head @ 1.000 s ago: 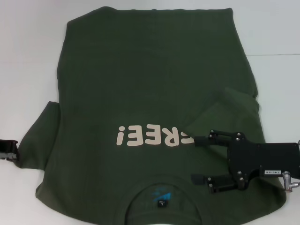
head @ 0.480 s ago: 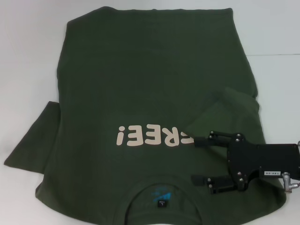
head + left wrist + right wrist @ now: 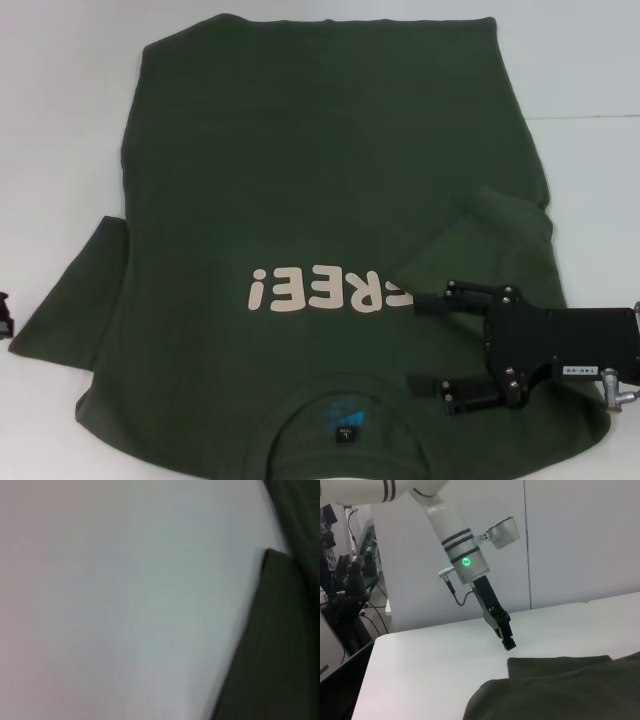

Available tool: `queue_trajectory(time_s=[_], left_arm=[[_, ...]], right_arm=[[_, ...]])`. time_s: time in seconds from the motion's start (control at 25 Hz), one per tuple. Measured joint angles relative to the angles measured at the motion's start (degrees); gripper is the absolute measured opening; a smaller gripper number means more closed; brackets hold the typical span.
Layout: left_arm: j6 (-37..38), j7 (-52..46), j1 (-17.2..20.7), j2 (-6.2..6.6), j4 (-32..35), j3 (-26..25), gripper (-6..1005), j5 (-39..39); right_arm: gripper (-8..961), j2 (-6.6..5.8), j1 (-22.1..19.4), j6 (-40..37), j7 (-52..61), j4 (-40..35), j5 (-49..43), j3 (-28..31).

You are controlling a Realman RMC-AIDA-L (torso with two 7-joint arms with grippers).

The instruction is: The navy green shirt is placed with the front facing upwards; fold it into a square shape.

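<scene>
The navy green shirt [image 3: 320, 180] lies spread on the white table [image 3: 600, 120], front up. Its cream "FREE!" letters [image 3: 325, 290] read upside down and its collar [image 3: 345, 425] is nearest me. The sleeve on the right [image 3: 480, 235] is folded in over the body. My right gripper [image 3: 420, 341] hovers open over the shirt beside the collar, just below that folded sleeve. My left gripper [image 3: 4, 315] peeks in at the left edge, next to the flat left sleeve [image 3: 70, 300]. The right wrist view shows the left gripper [image 3: 508, 642] just above the table, near that sleeve's corner [image 3: 555, 662].
Bare white table [image 3: 125, 605] borders the shirt's edge [image 3: 280, 645] in the left wrist view. Past the table's far side in the right wrist view stand a white wall and dark equipment with cables [image 3: 345, 580].
The left gripper stood at the left sleeve tip one second ago, left the head view, and now shows again as a sliver at the edge. The right gripper has barely moved.
</scene>
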Motion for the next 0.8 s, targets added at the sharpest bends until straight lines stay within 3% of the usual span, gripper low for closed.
queue_trajectory(time_s=[0.4, 0.8], left_arm=[[2.2, -5.2, -1.3, 0.37, -0.8, -4.2, 116, -0.2], [1.5, -5.4, -1.5, 0.21, -2.9, -4.5, 510, -0.1]], right_arm=[[944, 0.0, 0.2, 0.0, -0.4, 0.1, -0.2, 0.0], [945, 0.0, 0.2, -0.4, -0.4, 0.1, -0.2, 0.0]])
